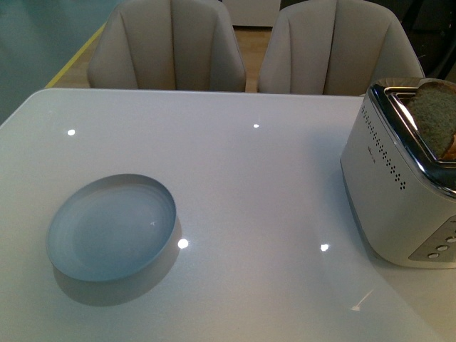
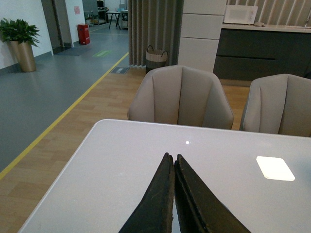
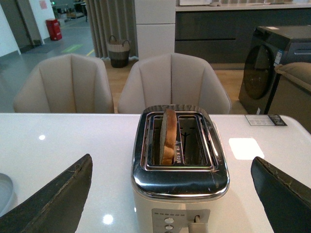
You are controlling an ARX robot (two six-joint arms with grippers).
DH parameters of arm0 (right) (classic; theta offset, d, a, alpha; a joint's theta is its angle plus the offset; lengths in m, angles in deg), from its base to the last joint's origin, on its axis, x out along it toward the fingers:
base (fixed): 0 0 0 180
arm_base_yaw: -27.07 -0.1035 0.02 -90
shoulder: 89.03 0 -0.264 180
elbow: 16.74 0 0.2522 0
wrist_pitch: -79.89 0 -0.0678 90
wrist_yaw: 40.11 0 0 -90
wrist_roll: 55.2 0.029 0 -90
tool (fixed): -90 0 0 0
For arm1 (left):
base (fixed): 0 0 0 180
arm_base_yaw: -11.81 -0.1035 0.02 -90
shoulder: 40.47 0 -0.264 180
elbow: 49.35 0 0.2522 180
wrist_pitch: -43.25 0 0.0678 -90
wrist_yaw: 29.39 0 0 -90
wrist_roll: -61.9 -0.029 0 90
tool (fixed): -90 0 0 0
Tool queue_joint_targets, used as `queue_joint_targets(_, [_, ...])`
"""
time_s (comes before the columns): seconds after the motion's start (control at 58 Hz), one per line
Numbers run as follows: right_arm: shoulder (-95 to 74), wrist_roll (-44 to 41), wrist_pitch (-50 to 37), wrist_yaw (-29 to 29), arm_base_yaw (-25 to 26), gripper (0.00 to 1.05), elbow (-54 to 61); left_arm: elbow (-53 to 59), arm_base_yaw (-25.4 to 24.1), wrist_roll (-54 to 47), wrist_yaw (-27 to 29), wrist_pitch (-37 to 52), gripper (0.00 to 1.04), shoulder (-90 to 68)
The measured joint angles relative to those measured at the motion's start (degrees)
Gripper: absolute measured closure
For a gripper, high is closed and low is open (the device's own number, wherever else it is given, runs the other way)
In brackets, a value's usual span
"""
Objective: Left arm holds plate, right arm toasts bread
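Two end effectors, neither holding anything: left end effector point(image 2: 173, 162) has its fingers pressed together over bare white worktop point(image 1: 249, 185), right end effector point(image 3: 170, 194) is spread wide with the toaster point(image 3: 180, 170) between its fingers, not touching it. Bread point(image 3: 168, 136) stands upright in one toaster slot; pale blue plate point(image 1: 112, 228) sits on the worktop, well apart from the toaster.

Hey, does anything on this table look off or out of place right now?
Nothing is spilled or damaged. The plate sits flat on the table, untouched. The bread stands in one toaster slot, sticking up above the top and leaning slightly. The left tool is shut on nothing; the right tool is open.
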Motion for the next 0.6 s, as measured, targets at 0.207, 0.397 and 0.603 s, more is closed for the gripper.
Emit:
queue_joint_targets(0.207, [0.0,0.0,0.0,0.0,0.0,0.09,0.0,0.0,0.0,0.0,-0.02,-4.07,1.02,4.13])
queue_joint_targets(0.397, [0.0,0.0,0.0,-0.02,0.0,0.09,0.0,-0.02,0.0,-0.02,0.0,-8.24,1.02,7.89])
queue_joint_targets(0.603, [0.0,0.0,0.0,0.0,0.0,0.09,0.0,0.0,0.0,-0.11,0.0,-16.2,1.02,15.98])
